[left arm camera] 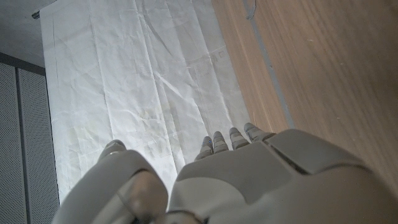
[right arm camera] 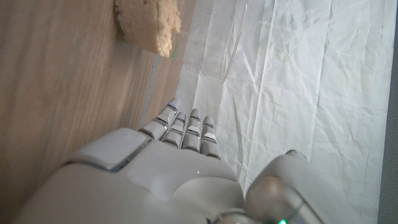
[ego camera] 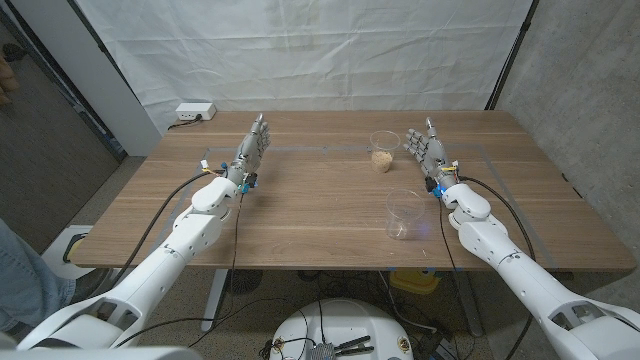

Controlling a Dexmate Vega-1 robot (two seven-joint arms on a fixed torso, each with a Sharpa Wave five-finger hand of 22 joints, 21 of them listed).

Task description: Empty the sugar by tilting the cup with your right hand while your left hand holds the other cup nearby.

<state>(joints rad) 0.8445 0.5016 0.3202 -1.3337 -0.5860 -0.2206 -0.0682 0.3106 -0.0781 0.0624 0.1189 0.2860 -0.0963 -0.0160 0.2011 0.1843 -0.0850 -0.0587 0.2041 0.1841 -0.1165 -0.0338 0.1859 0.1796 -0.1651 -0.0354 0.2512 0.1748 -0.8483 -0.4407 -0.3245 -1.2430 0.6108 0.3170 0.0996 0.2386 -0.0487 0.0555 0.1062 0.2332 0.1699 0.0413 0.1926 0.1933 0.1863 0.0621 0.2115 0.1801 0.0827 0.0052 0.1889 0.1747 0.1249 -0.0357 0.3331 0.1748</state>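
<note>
My right hand [ego camera: 427, 146] and left hand [ego camera: 253, 150] stand spread and empty, so I should first wrap the right around the sugar cup [ego camera: 382, 152] low and square.

Legible text: none | labels, brands, numbers, signs: none readable on any surface | small markings: too blurred to read
</note>
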